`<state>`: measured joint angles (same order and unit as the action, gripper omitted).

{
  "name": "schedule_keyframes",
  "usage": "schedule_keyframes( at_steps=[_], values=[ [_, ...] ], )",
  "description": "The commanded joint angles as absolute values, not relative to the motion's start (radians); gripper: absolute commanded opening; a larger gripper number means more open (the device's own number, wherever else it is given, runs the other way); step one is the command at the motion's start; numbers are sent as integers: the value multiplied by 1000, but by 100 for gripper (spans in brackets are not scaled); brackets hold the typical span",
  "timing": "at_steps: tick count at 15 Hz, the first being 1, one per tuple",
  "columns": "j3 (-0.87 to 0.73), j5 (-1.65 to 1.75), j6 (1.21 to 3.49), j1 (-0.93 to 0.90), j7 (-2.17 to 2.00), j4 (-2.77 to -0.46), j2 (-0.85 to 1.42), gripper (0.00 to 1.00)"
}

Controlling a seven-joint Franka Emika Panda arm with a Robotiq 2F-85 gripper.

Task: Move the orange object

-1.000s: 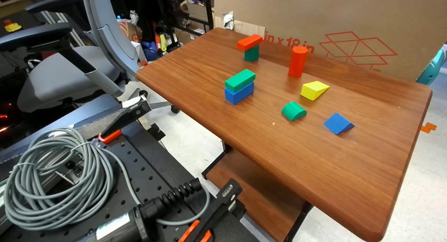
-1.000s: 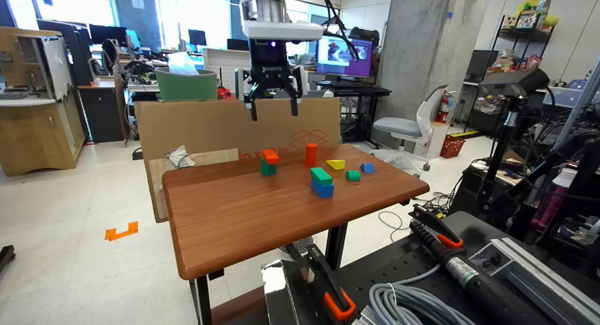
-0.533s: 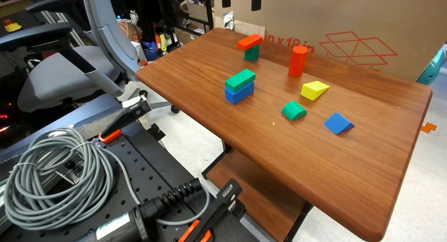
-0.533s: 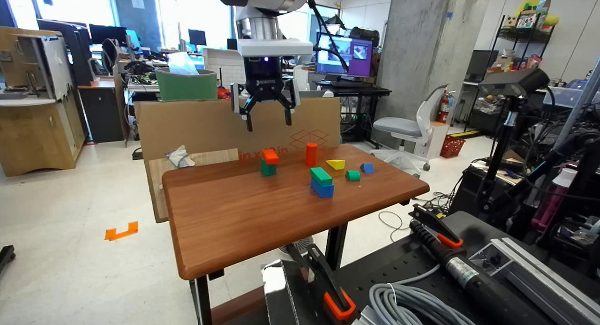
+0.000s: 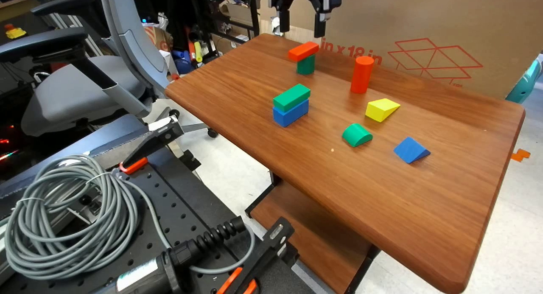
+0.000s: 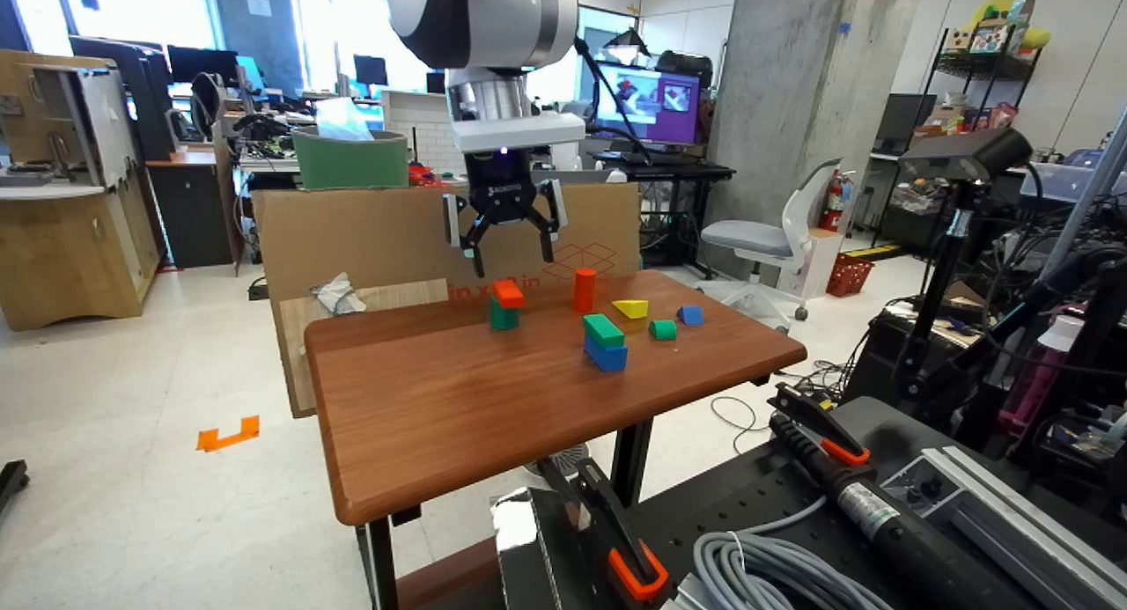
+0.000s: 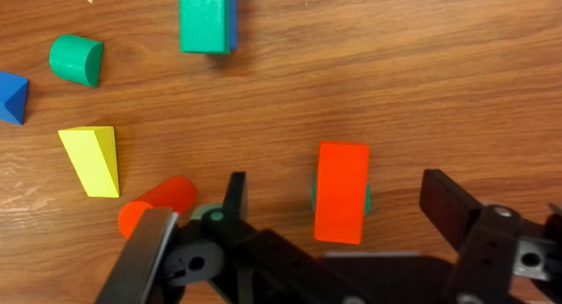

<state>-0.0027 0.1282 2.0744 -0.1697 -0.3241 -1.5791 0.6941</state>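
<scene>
The orange object, a flat orange-red block (image 5: 303, 51), lies across the top of a green piece (image 5: 306, 65) at the back of the table in both exterior views (image 6: 508, 293). In the wrist view the orange block (image 7: 341, 192) sits between the two finger lines, with bits of green showing at its sides. My gripper (image 5: 301, 26) is open and empty, above the block and apart from it; it also shows in an exterior view (image 6: 514, 265) and in the wrist view (image 7: 334, 177). No finger touches the block.
An upright orange-red cylinder (image 5: 362, 75) stands beside the stack. A green block on a blue block (image 5: 291, 111), a yellow wedge (image 5: 381, 109), a green half-round (image 5: 356, 135) and a blue wedge (image 5: 410, 150) are on the table (image 5: 382, 200). A cardboard sheet (image 6: 379, 240) stands behind.
My gripper has come down toward the orange block, from near the top edge of an exterior view to a little above the stack. It stays open. The blocks have not moved.
</scene>
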Motion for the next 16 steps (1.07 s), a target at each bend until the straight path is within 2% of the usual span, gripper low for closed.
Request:
schedule_keyframes(
  at_steps=[1,6,7,8,9,12,16],
  values=[
    [-35,165,2060,-198,-344,-1511,759,100],
    [-42,166,2045,-203,-335,-1471,805,99],
    [-44,168,2045,-205,-334,-1466,810,75],
    [-46,172,2046,-208,-334,-1462,813,75],
    [-48,177,2045,-210,-334,-1459,816,70],
    [-53,192,2043,-218,-333,-1456,819,44],
    [-54,207,2039,-225,-332,-1464,814,15]
  ],
)
